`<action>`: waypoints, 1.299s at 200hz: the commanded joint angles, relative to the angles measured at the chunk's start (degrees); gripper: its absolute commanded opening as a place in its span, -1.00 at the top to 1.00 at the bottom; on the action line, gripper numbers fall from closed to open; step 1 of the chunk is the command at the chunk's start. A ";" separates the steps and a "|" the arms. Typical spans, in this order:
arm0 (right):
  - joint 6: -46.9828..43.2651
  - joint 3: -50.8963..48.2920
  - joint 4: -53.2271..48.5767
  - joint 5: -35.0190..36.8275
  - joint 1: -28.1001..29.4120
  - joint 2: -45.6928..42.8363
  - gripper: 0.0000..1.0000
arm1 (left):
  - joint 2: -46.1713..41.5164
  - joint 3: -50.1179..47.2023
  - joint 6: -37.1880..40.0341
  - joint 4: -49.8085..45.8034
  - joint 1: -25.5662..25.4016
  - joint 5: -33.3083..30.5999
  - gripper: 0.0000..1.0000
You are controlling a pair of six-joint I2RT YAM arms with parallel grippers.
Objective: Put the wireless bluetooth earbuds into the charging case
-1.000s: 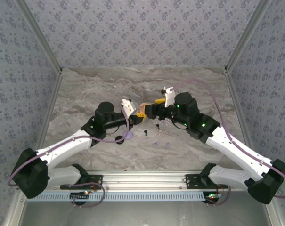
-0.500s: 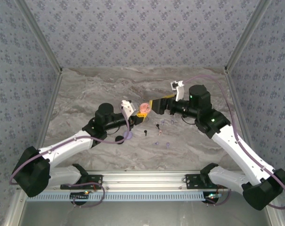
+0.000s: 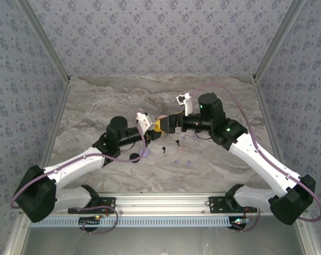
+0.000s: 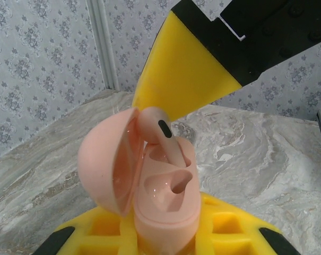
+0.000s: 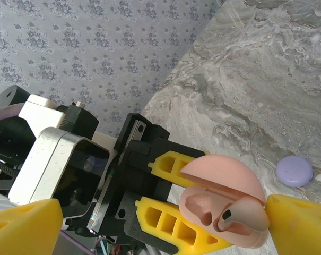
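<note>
My left gripper (image 3: 158,127) is shut on the pale pink charging case (image 4: 168,207), which it holds upright above the table with the lid (image 4: 103,170) swung open. A pale pink earbud (image 4: 161,134) stands in the case's far slot, its head tilted against the lid; the near slot (image 4: 176,183) is empty. My right gripper (image 3: 171,122) is open right at the case, one yellow finger (image 4: 181,74) just over the earbud's head. In the right wrist view the earbud (image 5: 245,217) lies close to that finger (image 5: 301,226). More earbuds, black (image 3: 164,149) and lavender (image 3: 178,160), lie on the table.
A black round disc (image 3: 133,156) and a lavender one (image 3: 144,152) lie on the marble table under my left wrist; the lavender disc (image 5: 294,170) also shows in the right wrist view. Patterned walls close in the back and both sides.
My right gripper pulled back to the right, then came back to the case, and its jaws widened. The left arm and the case stayed put.
</note>
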 commanded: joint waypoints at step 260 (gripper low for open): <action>-2.94 3.08 -3.95 6.62 2.34 -1.22 -1.00 | 0.16 0.68 -0.03 2.54 -0.36 -0.38 0.69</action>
